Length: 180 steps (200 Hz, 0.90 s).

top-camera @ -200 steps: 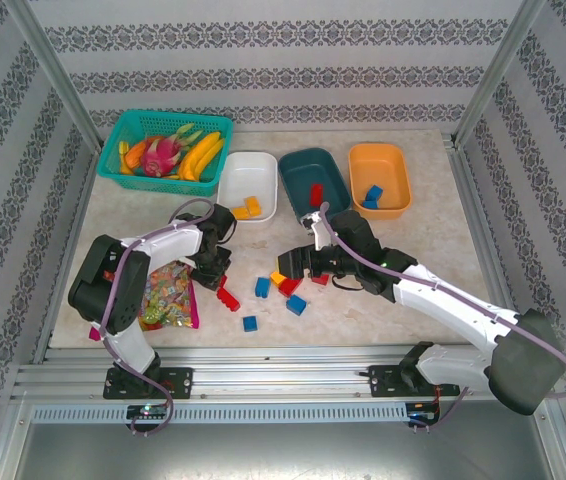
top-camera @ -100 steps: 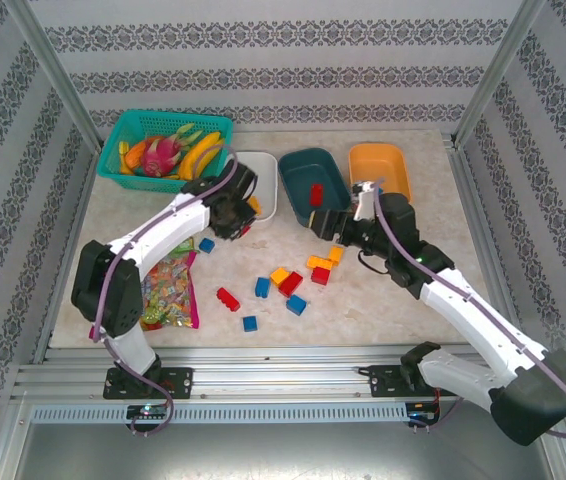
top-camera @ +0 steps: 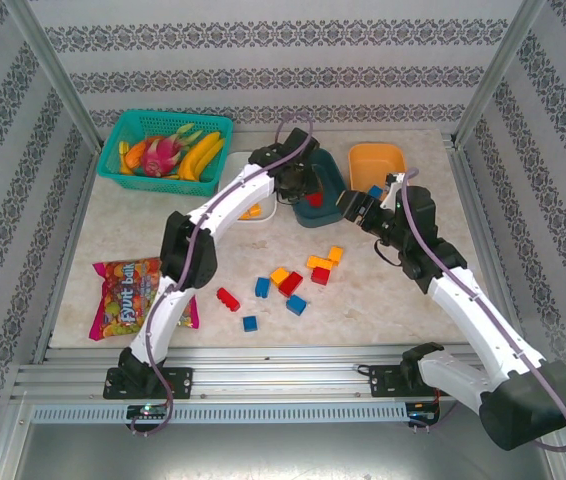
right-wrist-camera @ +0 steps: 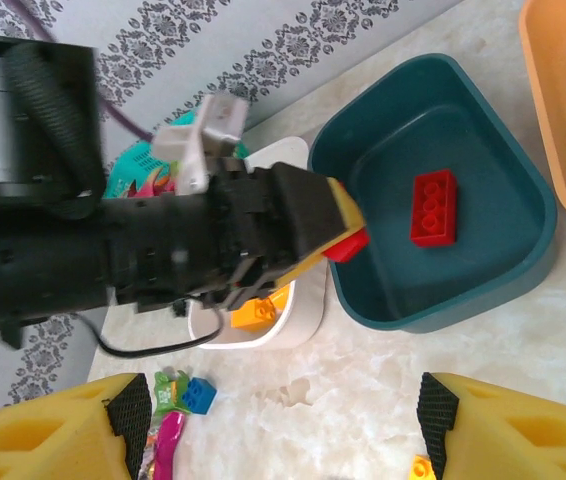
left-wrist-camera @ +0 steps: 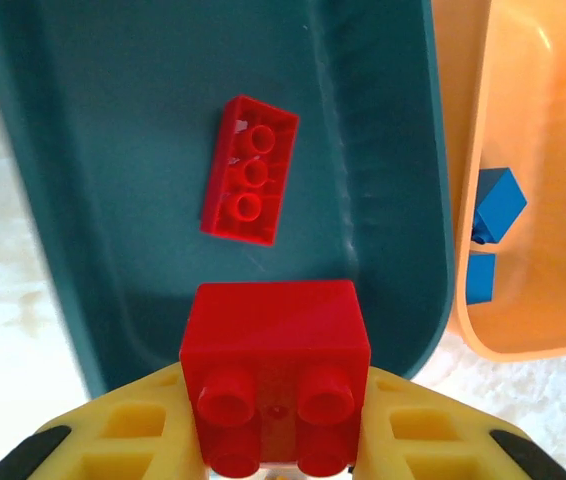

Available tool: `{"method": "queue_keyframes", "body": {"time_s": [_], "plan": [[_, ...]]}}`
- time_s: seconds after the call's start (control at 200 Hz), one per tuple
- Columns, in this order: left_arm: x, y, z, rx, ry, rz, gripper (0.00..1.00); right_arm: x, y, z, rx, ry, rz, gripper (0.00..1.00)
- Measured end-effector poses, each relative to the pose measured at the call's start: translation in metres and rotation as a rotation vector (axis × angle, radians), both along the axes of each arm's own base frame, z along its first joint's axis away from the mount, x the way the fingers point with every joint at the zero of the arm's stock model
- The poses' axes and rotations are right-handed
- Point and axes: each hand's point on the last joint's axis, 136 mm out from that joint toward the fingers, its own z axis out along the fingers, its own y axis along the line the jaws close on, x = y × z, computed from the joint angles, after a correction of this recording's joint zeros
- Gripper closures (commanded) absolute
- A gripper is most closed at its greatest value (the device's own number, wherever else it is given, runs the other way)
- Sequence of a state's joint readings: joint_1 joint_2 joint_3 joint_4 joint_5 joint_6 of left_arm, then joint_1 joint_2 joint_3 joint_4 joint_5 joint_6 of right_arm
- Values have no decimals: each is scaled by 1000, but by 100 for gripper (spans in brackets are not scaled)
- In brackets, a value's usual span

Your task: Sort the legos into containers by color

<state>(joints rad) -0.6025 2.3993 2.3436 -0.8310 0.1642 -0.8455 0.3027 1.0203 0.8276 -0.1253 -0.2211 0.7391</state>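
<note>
Pinch on a red brick (left-wrist-camera: 275, 340) by the left gripper (left-wrist-camera: 275, 430), yellow fingers (left-wrist-camera: 113, 435) pressed to either side, studs facing the wrist camera. Held brick above one end of the dark teal tub (left-wrist-camera: 113, 150), close to its rim. Inside that tub, a second red brick (left-wrist-camera: 250, 170) lying flat, hollow underside up. Just beside, rim to rim, the orange tub (left-wrist-camera: 553, 150) with two blue bricks (left-wrist-camera: 498, 205) in it. On the other side of the teal tub, the white tub (right-wrist-camera: 303, 315) holding an orange brick (right-wrist-camera: 256, 312).

Right gripper (right-wrist-camera: 281, 425) spread wide and empty, over the table near the teal and orange tubs, at the front corner of the orange tub in the top view.

Loose bricks (top-camera: 290, 284) scattered on the table (top-camera: 413, 310) nearer the arm bases: red, blue, orange and yellow, some touching in small clusters, apart from the tubs. One more blue brick (right-wrist-camera: 200, 393) on the table by the white tub.

At the far left corner, a teal basket (top-camera: 148, 181) of toy fruit (top-camera: 168, 152). Near the left edge, closer to the arm bases, a candy bag (top-camera: 128, 295) lying flat.
</note>
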Motion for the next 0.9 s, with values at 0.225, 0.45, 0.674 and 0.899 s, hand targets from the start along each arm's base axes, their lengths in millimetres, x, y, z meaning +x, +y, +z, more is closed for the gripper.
{"method": "queue_keyframes", "body": {"time_s": [0.225,0.45,0.674,0.899], "plan": [[-3,-4,-32,31,54,-31,69,-14,-5,0,17,-3,-12,27],[-10,-14,-49,53,73,-56,67,-15,-10,-7,17,19,-27,27],[-8,-7,-68,115,90,-34,66,-16,-10,-10,25,30,-31,27],[-16,16,-80,233,136,5,62,-17,-11,-20,24,55,-34,27]]}}
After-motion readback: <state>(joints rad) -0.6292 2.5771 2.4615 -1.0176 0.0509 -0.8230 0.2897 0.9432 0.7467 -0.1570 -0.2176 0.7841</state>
